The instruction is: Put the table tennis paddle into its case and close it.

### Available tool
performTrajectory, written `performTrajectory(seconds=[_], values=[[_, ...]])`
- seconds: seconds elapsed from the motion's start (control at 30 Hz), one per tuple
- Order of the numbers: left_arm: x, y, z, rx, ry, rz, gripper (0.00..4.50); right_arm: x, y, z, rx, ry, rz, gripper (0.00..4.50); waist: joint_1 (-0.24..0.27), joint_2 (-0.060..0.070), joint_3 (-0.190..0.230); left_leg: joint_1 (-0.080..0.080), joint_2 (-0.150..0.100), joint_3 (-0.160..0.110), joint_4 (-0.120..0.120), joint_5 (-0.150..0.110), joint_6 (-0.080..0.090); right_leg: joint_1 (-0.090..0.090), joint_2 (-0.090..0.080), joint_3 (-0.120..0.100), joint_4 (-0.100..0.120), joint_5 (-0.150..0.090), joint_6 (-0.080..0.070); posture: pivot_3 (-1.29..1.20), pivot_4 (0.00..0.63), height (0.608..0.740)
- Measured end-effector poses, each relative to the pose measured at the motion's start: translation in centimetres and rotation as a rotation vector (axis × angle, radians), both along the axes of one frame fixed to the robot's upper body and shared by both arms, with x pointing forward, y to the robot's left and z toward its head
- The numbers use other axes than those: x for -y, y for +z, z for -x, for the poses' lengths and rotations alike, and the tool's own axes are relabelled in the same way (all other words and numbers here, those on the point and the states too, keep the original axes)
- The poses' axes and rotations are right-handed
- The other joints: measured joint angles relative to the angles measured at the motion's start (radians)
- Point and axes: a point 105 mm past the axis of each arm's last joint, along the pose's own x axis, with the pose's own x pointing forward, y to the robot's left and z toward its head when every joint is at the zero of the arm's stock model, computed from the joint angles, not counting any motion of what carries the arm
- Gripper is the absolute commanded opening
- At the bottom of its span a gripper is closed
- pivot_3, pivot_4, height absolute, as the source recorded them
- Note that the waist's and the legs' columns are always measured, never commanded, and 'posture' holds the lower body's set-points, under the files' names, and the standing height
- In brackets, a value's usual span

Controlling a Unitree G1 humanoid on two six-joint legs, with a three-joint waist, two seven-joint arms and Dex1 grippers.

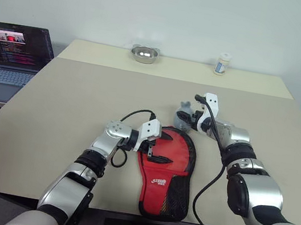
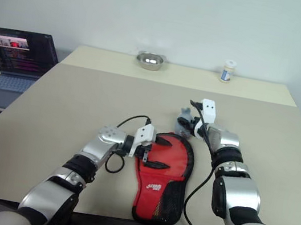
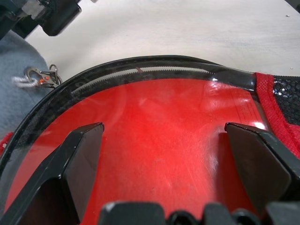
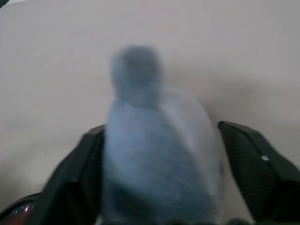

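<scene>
The left pincer [image 1: 153, 150] rests on the red face of the case [image 1: 164, 175], its two black fingers [image 3: 79, 157] spread wide and flat against the round end, gripping nothing. The right pincer [image 1: 187, 118] sits just beyond the far rim of the case with a small grey plush charm [image 4: 150, 154] between its spread fingers; whether they already pinch it I cannot tell. A metal clip [image 3: 41, 76] joins that charm to the zip edge.

The one case lies on the bench [image 1: 81, 112] between the two arms, its long axis running from the robot toward the far wall: round end away, narrow mesh-pocket end with white lettering toward the near bench edge. The zip track around the round end stands partly agape in the left wrist view.

Farther out, one steel bowl [image 1: 144, 54] and one small white jar [image 1: 223, 64] stand at the far edge, well apart. One open laptop [image 1: 10, 57] sits off to the left.
</scene>
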Motion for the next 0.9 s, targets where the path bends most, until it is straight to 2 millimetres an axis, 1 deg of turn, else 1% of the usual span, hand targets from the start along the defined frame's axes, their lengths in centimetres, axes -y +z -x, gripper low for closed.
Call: performTrajectory(seconds=[0.13,0.2,0.27,0.33,0.47,0.53,0.6,0.7,0.77,0.8,0.83,0.9], values=[[0.0,-0.3,-0.1,-0.004,-0.002,0.001,4.50,0.3,-0.1,0.0,0.012,-0.013,0.011,1.56,0.001,0.001,-0.001,0.001,0.000,0.000,0.000,0.000,0.000,0.002,0.000,0.000,0.000,0.000,0.000,0.00,0.150,0.740],[0.1,-0.5,-0.1,-0.011,-0.003,0.003,4.50,0.7,-0.1,0.0,0.022,-0.030,0.019,0.98,0.003,0.001,-0.001,0.003,0.000,0.000,0.000,0.000,0.000,0.003,0.000,-0.001,0.000,0.000,0.000,0.00,0.150,0.740],[0.2,-0.7,-0.2,-0.014,-0.005,0.006,4.50,1.4,-0.1,0.0,0.032,-0.048,0.036,0.58,0.004,0.003,-0.004,0.004,-0.001,0.000,0.000,0.000,0.000,0.005,-0.001,-0.001,-0.001,0.000,0.000,0.00,0.150,0.740],[0.3,-1.0,-0.2,-0.021,-0.002,0.010,4.50,2.7,-0.1,0.1,0.046,-0.074,0.075,0.35,0.007,0.005,-0.007,0.005,-0.002,-0.001,0.000,0.000,0.000,0.006,-0.002,-0.001,-0.001,0.000,0.000,0.00,0.150,0.740],[0.7,-1.4,-0.3,-0.036,0.012,0.022,4.50,6.6,-0.6,1.1,0.058,-0.137,0.166,0.32,0.014,0.010,-0.014,0.008,-0.003,-0.001,0.000,0.000,0.001,0.010,-0.004,-0.002,-0.003,0.000,0.001,0.00,0.150,0.740],[1.0,-1.6,-0.4,-0.046,0.015,0.026,4.50,8.6,-1.1,2.3,0.052,-0.144,0.218,0.31,0.021,0.011,-0.014,0.012,-0.003,-0.002,-0.001,-0.001,0.001,0.015,-0.005,-0.003,-0.004,-0.001,0.001,0.00,0.150,0.740],[1.4,-1.7,-0.4,-0.053,0.019,0.032,4.50,10.1,-1.5,3.8,0.041,-0.140,0.256,0.31,0.030,0.013,-0.015,0.013,-0.003,-0.002,-0.001,-0.001,0.001,0.016,-0.005,-0.003,-0.005,-0.001,0.001,0.00,0.150,0.740],[2.0,-1.8,-0.4,-0.059,0.021,0.037,4.50,11.6,-1.4,6.1,0.030,-0.114,0.327,0.31,0.041,0.015,-0.017,0.013,-0.004,-0.003,-0.001,-0.001,0.002,0.017,-0.005,-0.004,-0.007,-0.001,0.002,0.00,0.150,0.740],[2.5,-1.9,-0.3,-0.061,0.019,0.045,4.50,12.7,-1.3,8.1,0.008,-0.090,0.371,0.31,0.055,0.015,-0.017,0.013,-0.005,-0.003,-0.001,-0.002,0.003,0.018,-0.005,-0.005,-0.009,-0.002,0.003,0.00,0.150,0.740],[2.7,-1.9,-0.3,-0.062,0.017,0.046,4.50,12.9,-1.3,9.0,-0.005,-0.069,0.382,0.31,0.058,0.015,-0.017,0.012,-0.005,-0.003,-0.001,-0.003,0.004,0.018,-0.006,-0.005,-0.009,-0.003,0.004,0.00,0.150,0.740],[3.0,-1.9,-0.3,-0.065,0.013,0.045,4.50,13.0,-1.3,10.3,-0.021,-0.037,0.400,0.31,0.063,0.016,-0.017,0.012,-0.006,-0.004,-0.001,-0.003,0.005,0.019,-0.007,-0.006,-0.011,-0.003,0.005,0.00,0.150,0.740],[3.5,-2.0,-0.2,-0.071,0.009,0.048,4.50,12.5,-1.3,13.1,-0.056,0.047,0.434,0.31,0.066,0.018,-0.020,0.010,-0.006,-0.004,-0.001,-0.004,0.007,0.020,-0.010,-0.007,-0.017,-0.002,0.006,0.00,0.150,0.740]])
